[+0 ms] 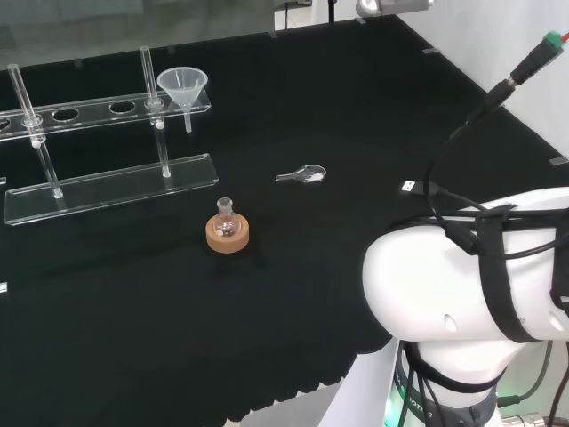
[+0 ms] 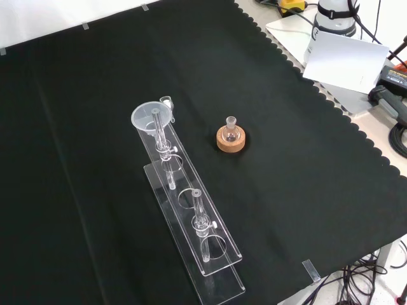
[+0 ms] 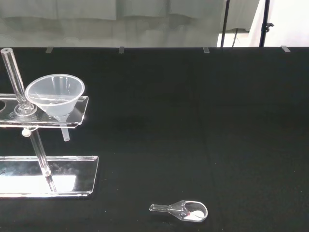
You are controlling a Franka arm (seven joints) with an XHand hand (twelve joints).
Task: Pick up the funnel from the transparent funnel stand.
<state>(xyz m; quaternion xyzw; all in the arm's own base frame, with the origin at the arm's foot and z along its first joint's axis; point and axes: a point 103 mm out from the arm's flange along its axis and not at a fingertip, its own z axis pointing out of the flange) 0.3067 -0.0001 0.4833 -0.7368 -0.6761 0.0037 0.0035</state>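
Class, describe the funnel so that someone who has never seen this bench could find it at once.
Find the clear stand on the black cloth, at the head view's left. The funnel sits in the last hole at the right end of its upper shelf. It is the one wide cone there; its neighbours are thin upright rods.

White arm links (image 1: 453, 294) bulk low at head view's right.

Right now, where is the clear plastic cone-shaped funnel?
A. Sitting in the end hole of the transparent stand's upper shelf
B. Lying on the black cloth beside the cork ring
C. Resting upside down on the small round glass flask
A: the clear plastic cone-shaped funnel sits upright in the end hole of the transparent stand, its stem hanging below the upper shelf.
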